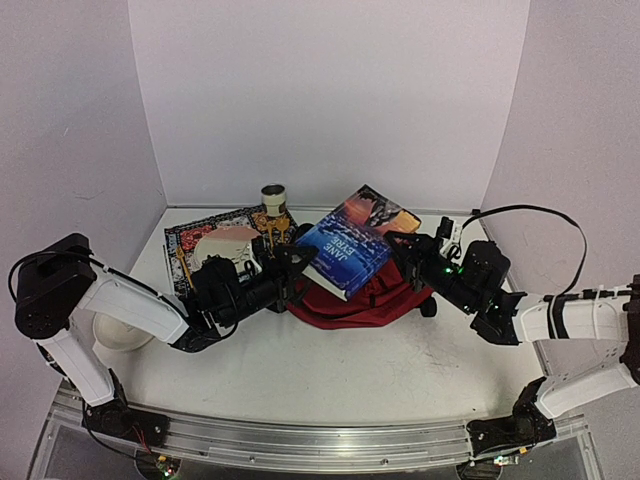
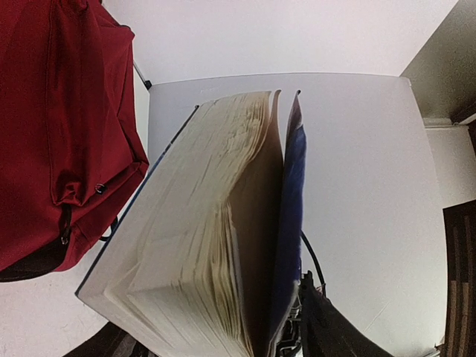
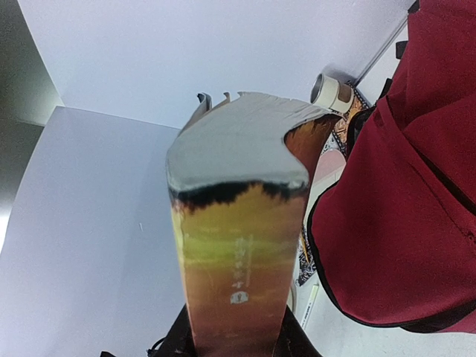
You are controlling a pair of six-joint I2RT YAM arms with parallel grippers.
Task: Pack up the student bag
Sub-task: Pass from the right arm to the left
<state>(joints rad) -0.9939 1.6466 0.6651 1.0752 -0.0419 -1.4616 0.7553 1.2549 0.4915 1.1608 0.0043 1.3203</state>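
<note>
**Red cloth, limp and light: a bag that will not hold its own mouth open**

The bag (image 1: 345, 303) lies slumped on the table (image 1: 330, 370), just below and between the two tools. The left tool (image 1: 288, 262) is clamped on the nearest edge of a thick paperback book (image 1: 348, 240). The right tool (image 1: 408, 246) grips the opposite edge, so the book hangs tilted close above the bag. I cannot tell whether the two touch.

The creased, folded fabric looks soft and light, with no stiff wall. It would probably sag shut, or slide under a push. The zipper edge or a black strap seems the best hold, since doubled cloth gives a firm bite, while a flat panel would only yield slack. The book is likely the heavier thing. Its pages fan loose beside the left tool and may splay.
</note>
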